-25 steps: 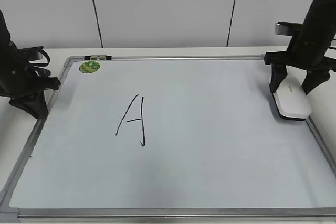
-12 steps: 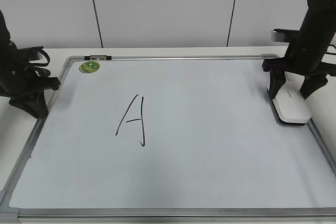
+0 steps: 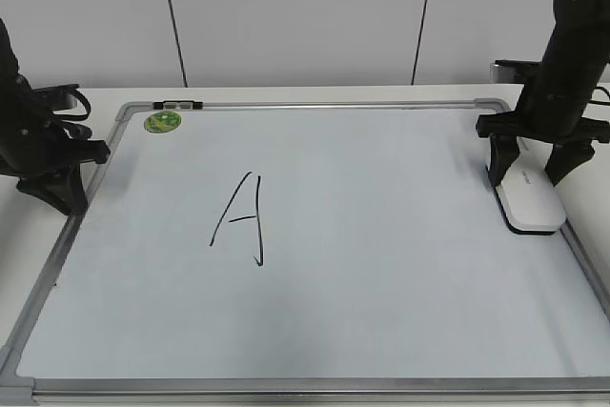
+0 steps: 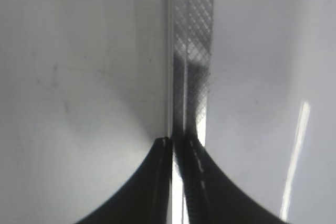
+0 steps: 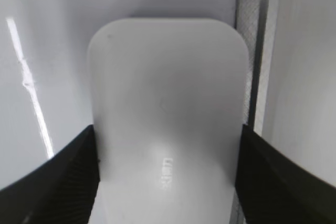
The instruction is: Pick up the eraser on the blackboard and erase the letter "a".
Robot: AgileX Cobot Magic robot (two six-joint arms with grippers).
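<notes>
The white eraser (image 3: 530, 199) lies on the blackboard (image 3: 381, 274) by its right frame. My right gripper (image 3: 529, 161) straddles its far end, one finger against each long side. In the right wrist view the eraser (image 5: 167, 108) fills the gap between the two black fingers (image 5: 167, 182), which touch both of its sides. My left gripper (image 3: 57, 193) rests shut at the board's left frame, and its closed tips show in the left wrist view (image 4: 177, 144). A large black capital "A" (image 3: 243, 221) is on the board. No small "a" is in view.
A round green sticker (image 3: 163, 122) sits at the board's far left corner. The board's silver frame (image 4: 191, 51) runs under my left gripper. A white table edge and a grey panelled wall lie behind the board.
My right gripper has come down with the eraser between its fingers. The eraser has shifted slightly toward the near side. The left arm has not moved.
</notes>
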